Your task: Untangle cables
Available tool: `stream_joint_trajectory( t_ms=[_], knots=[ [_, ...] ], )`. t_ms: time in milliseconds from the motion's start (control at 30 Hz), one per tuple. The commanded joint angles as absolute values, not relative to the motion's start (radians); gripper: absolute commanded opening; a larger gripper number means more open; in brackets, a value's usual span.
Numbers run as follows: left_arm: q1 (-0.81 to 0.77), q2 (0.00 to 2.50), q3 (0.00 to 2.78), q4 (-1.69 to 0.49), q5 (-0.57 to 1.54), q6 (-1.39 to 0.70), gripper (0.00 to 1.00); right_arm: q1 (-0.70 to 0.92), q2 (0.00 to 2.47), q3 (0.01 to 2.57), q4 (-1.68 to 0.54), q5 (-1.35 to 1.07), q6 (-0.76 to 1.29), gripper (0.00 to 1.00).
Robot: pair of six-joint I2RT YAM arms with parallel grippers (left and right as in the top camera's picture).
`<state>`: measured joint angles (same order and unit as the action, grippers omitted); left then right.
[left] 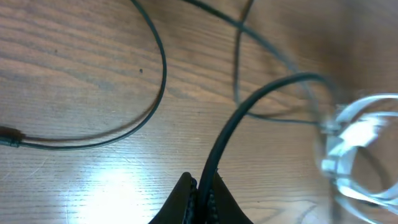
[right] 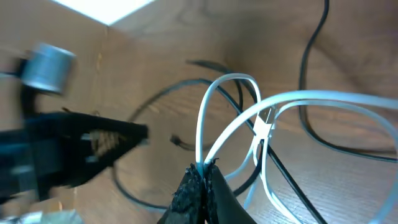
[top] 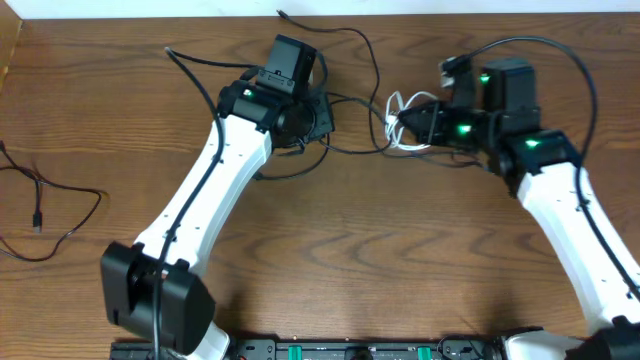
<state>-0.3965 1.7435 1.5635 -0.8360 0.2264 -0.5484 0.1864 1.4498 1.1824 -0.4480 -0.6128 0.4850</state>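
Your left claw point(left: 200, 190) is pinched together on a thin black rubber cord point(left: 249, 106) at the far middle of the brown wooden counter point(top: 380, 250). Your right claw point(right: 203, 177), just to its right, is clamped on the looped short white cord point(right: 298, 99), which black cord crosses underneath. A second thin black cord point(top: 38, 212) lies by itself, well apart at the left edge
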Motion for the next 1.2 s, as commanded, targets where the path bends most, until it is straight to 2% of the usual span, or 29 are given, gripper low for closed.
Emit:
stream_joint_trajectory(
  t_ms=[0, 800, 1033, 1100, 1133, 1167],
  knots=[
    [-0.401, 1.792, 1.553, -0.845, 0.227, -0.530, 0.08, 0.143, 1.387, 1.184, -0.446, -0.705, 0.466, 0.01],
    [-0.407, 1.966, 1.552, -0.844, 0.212, -0.478, 0.08, 0.066, 1.262, 1.185, -0.347, -0.826, 0.559, 0.01],
    [-0.407, 1.967, 1.552, -0.827, 0.214, -0.479, 0.08, 0.044, 1.266, 1.185, -0.414, -0.783, 0.521, 0.01],
    [-0.407, 1.966, 1.552, -0.804, 0.241, -0.478, 0.08, 0.063, 1.282, 1.185, -0.499, -0.702, 0.479, 0.07],
    [-0.407, 1.963, 1.552, -0.792, 0.262, -0.478, 0.08, 0.074, 1.293, 1.185, -0.528, -0.682, 0.455, 0.16],
    [-0.407, 1.958, 1.552, -0.775, 0.289, -0.472, 0.08, 0.081, 1.302, 1.185, -0.546, -0.672, 0.436, 0.21]
  ],
)
